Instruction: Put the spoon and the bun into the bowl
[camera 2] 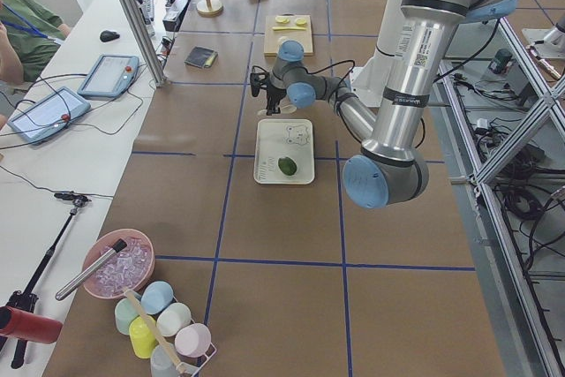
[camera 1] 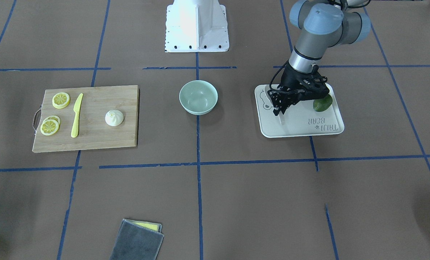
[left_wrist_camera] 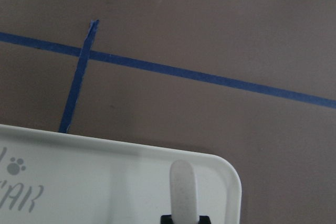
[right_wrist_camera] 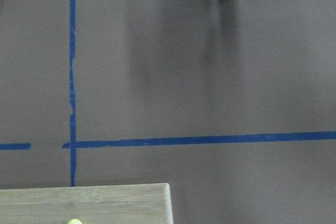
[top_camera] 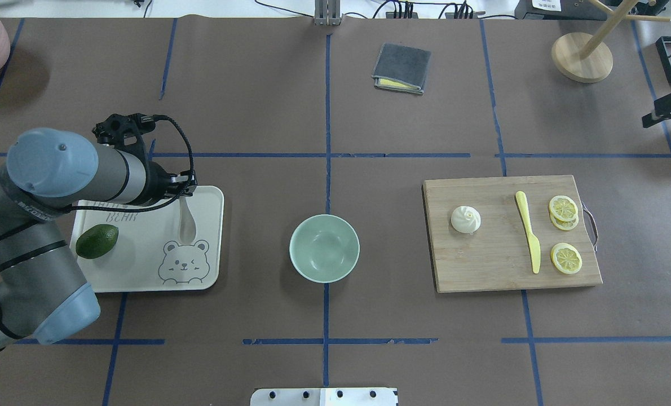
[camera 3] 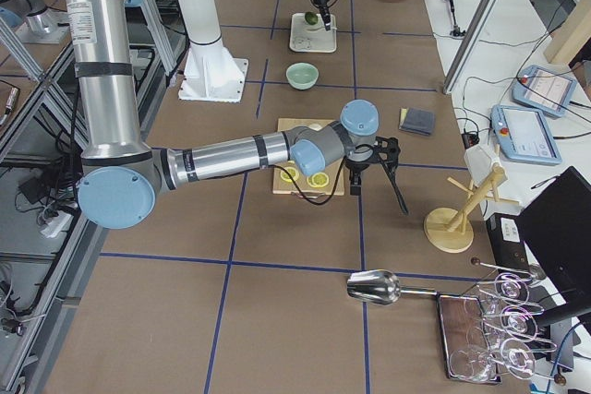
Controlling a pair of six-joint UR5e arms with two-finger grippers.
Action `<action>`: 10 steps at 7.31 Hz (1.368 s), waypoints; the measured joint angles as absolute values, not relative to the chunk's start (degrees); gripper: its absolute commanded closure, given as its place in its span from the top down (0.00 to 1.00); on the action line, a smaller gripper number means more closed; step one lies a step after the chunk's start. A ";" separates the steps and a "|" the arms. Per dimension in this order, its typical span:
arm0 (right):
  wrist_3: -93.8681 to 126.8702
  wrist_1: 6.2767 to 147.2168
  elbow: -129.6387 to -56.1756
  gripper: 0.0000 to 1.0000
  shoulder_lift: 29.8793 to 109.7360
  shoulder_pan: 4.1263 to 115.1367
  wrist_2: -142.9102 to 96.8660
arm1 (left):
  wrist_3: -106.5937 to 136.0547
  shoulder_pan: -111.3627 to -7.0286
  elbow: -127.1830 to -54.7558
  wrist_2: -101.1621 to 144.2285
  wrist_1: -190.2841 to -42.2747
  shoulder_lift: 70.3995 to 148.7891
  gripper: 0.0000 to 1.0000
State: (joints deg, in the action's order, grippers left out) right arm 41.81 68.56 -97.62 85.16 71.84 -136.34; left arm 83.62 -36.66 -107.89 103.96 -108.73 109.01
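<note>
**Overhead exterior: left gripper on spoon at the tray, bun and bowl untouched**

- Left gripper [top_camera: 182, 193] is over the far edge of the white bear-print tray [top_camera: 144, 265], in the table's left half. In the left wrist view its fingertips only just show at the frame bottom, pressed on either side of the handle, so it reads as pinching the spoon [top_camera: 186, 223].
- Spoon long axis runs far edge to robot-side edge. The handle tip points at the far (operators') edge and the scoop points back toward the robot. It sits over the tray's end nearest the bowl, next to the bear print. Can't tell whether it is lifted or touching the tray.
- A green fruit [top_camera: 97, 241] lies on the tray's opposite end, well apart from the spoon.
- Bowl [top_camera: 324, 254] is mid-table on the centre tape line, upright.
- Bun [top_camera: 466, 219] is on the wooden cutting board [top_camera: 482, 265] in the right half, at the board's end nearest the bowl, pleated top up.
- Yellow knife [top_camera: 529, 231] and lemon slices [top_camera: 566, 258] are on the same board, toward the table's right end.
- Right gripper [camera 3: 377, 182] hangs past the board's outer end, toward the far right corner. Its wrist view shows no fingers, so I can't tell its state.
</note>
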 measured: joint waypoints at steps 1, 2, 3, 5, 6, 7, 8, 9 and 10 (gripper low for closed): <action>49.26 65.16 -98.63 1.00 84.68 67.57 -133.84 | 88.14 -36.55 -106.59 104.68 -107.90 113.02 0.00; 55.10 63.45 -99.79 1.00 83.94 63.49 -130.90 | 92.25 -36.21 -104.38 104.96 -107.27 117.18 0.00; 59.34 62.77 -101.03 1.00 83.37 60.08 -128.36 | 95.36 -35.70 -102.49 105.04 -107.11 120.15 0.00; 64.91 62.45 -103.43 1.00 83.00 54.18 -123.59 | 98.65 -34.47 -98.94 104.96 -107.39 124.05 0.00; 67.26 62.43 -104.35 1.00 82.64 51.03 -120.88 | 99.58 -33.57 -97.67 104.83 -107.54 125.18 0.00; 68.97 62.46 -104.88 1.00 82.11 48.07 -118.17 | 100.53 -32.34 -97.12 104.67 -107.95 125.76 0.00; 70.17 62.52 -105.09 1.00 81.66 45.51 -115.82 | 101.49 -31.09 -96.86 104.57 -108.47 126.16 0.00; 70.72 62.60 -105.14 1.00 81.24 43.61 -114.10 | 102.41 -29.84 -96.67 104.50 -108.76 126.42 0.00; 71.01 62.68 -105.14 1.00 81.05 42.15 -112.94 | 103.12 -28.84 -96.46 104.43 -108.92 126.58 0.00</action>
State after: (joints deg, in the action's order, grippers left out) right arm 71.01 62.68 -105.14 81.05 42.15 -112.94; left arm 103.12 -28.84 -96.46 104.43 -108.92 126.58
